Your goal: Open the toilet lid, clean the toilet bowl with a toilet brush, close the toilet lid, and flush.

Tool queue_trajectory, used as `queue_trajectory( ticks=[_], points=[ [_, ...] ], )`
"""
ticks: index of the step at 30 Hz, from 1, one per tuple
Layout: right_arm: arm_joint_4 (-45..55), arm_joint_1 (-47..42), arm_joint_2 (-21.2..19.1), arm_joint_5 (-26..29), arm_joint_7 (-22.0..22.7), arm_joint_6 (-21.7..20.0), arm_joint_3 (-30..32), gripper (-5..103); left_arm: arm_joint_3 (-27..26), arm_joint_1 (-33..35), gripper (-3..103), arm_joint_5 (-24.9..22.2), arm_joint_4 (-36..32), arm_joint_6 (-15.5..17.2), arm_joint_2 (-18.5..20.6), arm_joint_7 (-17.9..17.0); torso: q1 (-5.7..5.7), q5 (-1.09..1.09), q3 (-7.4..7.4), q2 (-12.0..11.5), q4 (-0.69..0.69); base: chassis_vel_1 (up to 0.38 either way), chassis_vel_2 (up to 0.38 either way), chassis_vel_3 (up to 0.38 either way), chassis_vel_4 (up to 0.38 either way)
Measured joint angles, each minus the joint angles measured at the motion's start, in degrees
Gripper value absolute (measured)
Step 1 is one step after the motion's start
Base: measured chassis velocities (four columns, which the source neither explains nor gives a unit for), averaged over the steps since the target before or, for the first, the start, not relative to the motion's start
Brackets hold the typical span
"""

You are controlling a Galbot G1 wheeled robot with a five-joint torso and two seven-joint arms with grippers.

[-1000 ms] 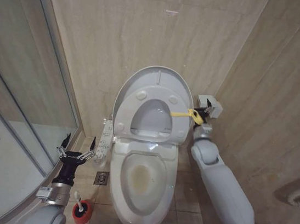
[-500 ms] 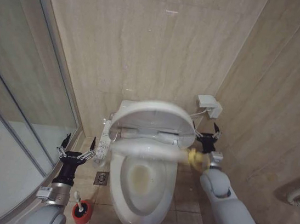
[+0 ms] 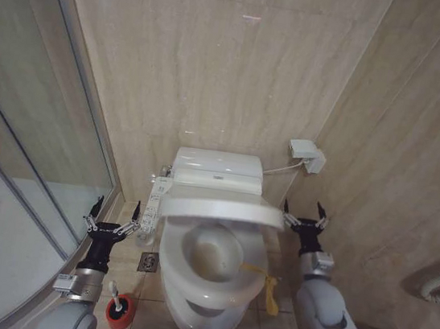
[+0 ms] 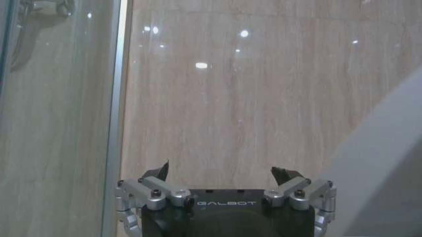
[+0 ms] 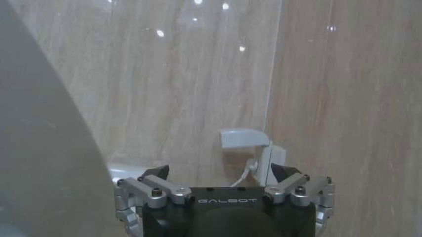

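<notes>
**Lid half down over the bowl**

I am seeing the toilet lid (image 3: 222, 210) hanging partly lowered above the toilet bowl (image 3: 212, 253). The right gripper (image 3: 305, 212) is moving down just right of it, fingers wide and empty. The left gripper (image 3: 112, 214) is idling at left, fingers wide, behind the toilet brush (image 3: 116, 297) on the floor.

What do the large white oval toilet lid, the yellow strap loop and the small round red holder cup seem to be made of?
The toilet lid: probably glossy plastic, thin with a smooth sheen. The yellow strap loop: likely soft fabric or webbing, since it hangs limp over the bowl's rim. The red holder cup: seemingly plastic, evenly coloured, though too small to be sure.
</notes>
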Motion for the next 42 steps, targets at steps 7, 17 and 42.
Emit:
queue_trajectory(
  ticks=[7, 17, 42],
  points=[
    [-0.2, -3.0, 2.6, -2.6, 0.4, 1.7, 0.7, 100, 0.0, 0.0, 100, 0.0, 0.0, 0.0, 0.0, 0.0, 0.0, 0.0, 0.0, 0.0, 0.01, 0.0, 0.0, 0.0, 0.0],
    [-3.4, -1.5, 5.7, -2.8, 2.2, 3.1, 5.0, 100, 0.0, 0.0, 100, 0.0, 0.0, 0.0, 0.0, 0.0, 0.01, 0.0, 0.0, 0.0, 0.01, 0.0, 0.0, 0.0, 0.0],
    [5.7, -9.2, 8.2, -0.8, -2.2, 1.7, 6.4, 100, 0.0, 0.0, 100, 0.0, 0.0, 0.0, 0.0, 0.0, 0.0, 0.0, 0.0, 0.0, 0.0, 0.0, 0.0, 0.0, 0.0]
  ],
)
